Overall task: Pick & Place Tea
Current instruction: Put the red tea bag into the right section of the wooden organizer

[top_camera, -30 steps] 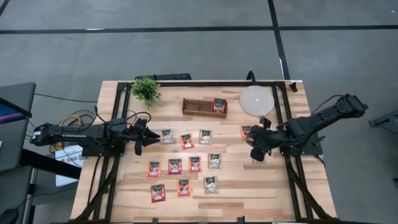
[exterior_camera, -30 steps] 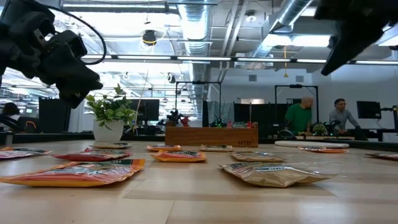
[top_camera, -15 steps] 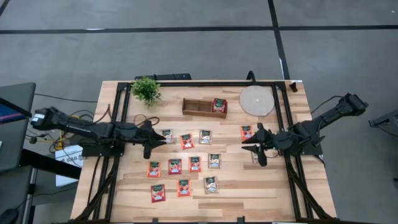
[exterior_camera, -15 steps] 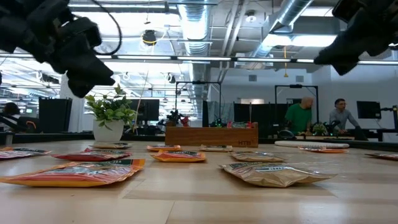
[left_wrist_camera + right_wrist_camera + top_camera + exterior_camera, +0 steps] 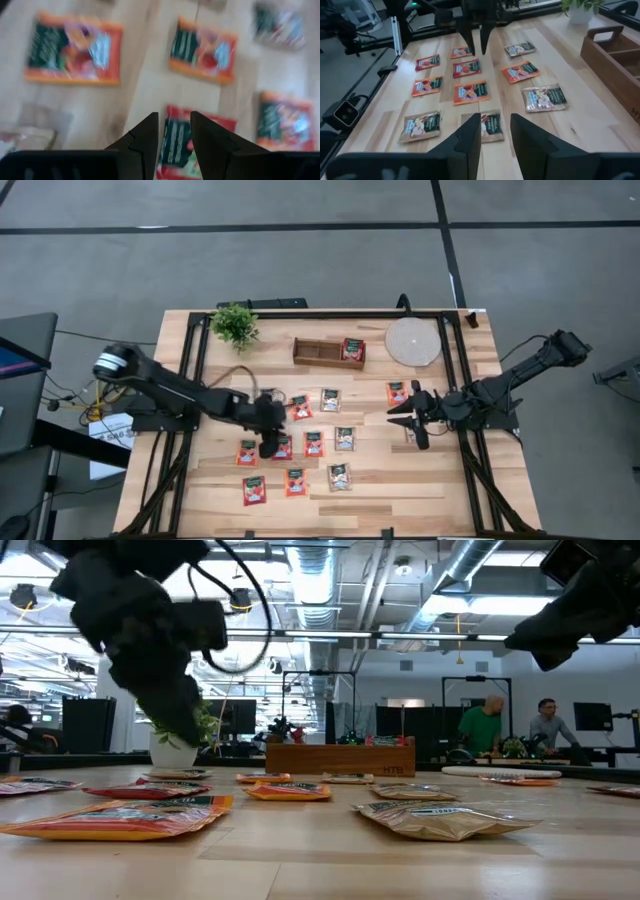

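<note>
Several tea sachets, red-orange and pale, lie flat on the wooden table (image 5: pixel 380 500). One more red sachet (image 5: pixel 352 349) sits in the right compartment of the brown tray (image 5: pixel 320 352). My left gripper (image 5: pixel 272 446) hovers open, pointing steeply down. It is above a red sachet (image 5: pixel 182 145) in the middle row and touches nothing. My right gripper (image 5: pixel 410 426) hangs open near the table's right side, nearly level, above a pale sachet (image 5: pixel 490 126). My left gripper (image 5: pixel 481 37) also shows far off in the right wrist view.
A round pale disc (image 5: pixel 413 341) lies at the far right and a small potted plant (image 5: pixel 235 325) at the far left. Black frame rails (image 5: pixel 455 380) run along both sides. Bare wood lies along the near edge. People stand in the room behind the table (image 5: pixel 485 725).
My left gripper has swung from the table's left side toward the middle and tipped down over the red sachets. My right gripper has shifted a little and tipped from pointing down to nearly level. No sachet has moved.
</note>
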### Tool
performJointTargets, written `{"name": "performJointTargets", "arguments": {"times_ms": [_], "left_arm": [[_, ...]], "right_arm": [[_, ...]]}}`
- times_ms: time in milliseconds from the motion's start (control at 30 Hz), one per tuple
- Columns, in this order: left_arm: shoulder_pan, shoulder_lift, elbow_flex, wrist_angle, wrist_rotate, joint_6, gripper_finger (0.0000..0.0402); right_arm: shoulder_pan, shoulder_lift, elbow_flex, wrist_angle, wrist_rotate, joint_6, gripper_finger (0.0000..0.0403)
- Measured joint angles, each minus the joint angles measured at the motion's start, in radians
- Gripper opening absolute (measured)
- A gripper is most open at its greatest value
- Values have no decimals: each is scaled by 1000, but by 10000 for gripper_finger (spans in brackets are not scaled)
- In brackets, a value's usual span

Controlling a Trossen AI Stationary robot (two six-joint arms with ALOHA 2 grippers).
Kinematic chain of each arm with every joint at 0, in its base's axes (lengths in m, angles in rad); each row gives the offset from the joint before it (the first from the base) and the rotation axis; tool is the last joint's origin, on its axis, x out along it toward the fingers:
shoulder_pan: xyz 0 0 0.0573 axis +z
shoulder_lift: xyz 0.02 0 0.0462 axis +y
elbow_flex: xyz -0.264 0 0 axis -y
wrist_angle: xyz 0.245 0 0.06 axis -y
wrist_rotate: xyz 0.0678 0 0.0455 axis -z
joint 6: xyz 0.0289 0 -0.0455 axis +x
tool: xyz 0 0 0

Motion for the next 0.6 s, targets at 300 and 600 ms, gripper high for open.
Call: {"name": "performJointTargets", "arguments": {"times_ms": [300,600], "left_arm": [[-16,146,199,-297,-35,20,105],[-16,145,217,-330,-7,72,105]], "right_arm": [[0,0,-8,6,0,0,98],[0,0,-8,5,-3,0,98]]}}
